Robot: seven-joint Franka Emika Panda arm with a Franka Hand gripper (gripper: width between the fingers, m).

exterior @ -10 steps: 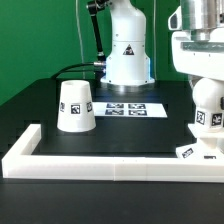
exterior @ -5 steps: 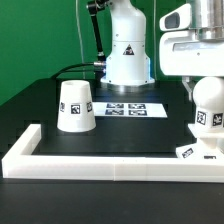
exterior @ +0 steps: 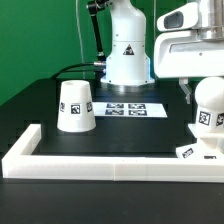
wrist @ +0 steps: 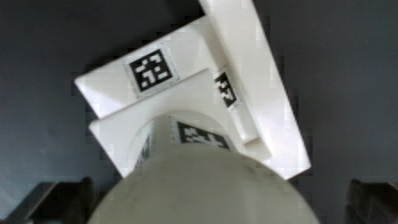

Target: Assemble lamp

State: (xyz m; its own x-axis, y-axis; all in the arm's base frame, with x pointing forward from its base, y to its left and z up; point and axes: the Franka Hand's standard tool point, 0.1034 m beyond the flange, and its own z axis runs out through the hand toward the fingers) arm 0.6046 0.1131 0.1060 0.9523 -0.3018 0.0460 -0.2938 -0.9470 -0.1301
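Bulb (exterior: 208,112): upright on the base (exterior: 188,152), at the worktop's (exterior: 150,135) front corner, exterior view's right.
Claw (wrist: 215,200): open wide, straddling the bulb, gripping nothing.
Shade (exterior: 76,106): standing alone mid-worktop, exterior view's left.
Progress: bulb set in the base but not yet screwed tight; shade not yet on.

From where I stand, the shade (exterior: 76,105) looks like smooth white plastic with a soft sheen, and its black-and-white tag is a flat print. The bulb (exterior: 209,110) is the same white plastic. Close up in the wrist view its rounded head is matt and faintly grainy. The base (wrist: 192,85) has smooth, flat white faces. The worktop (exterior: 140,135) is matt black. The long border rail (exterior: 110,165) is dull white, and the arm's casing (exterior: 128,45) is glossy white.
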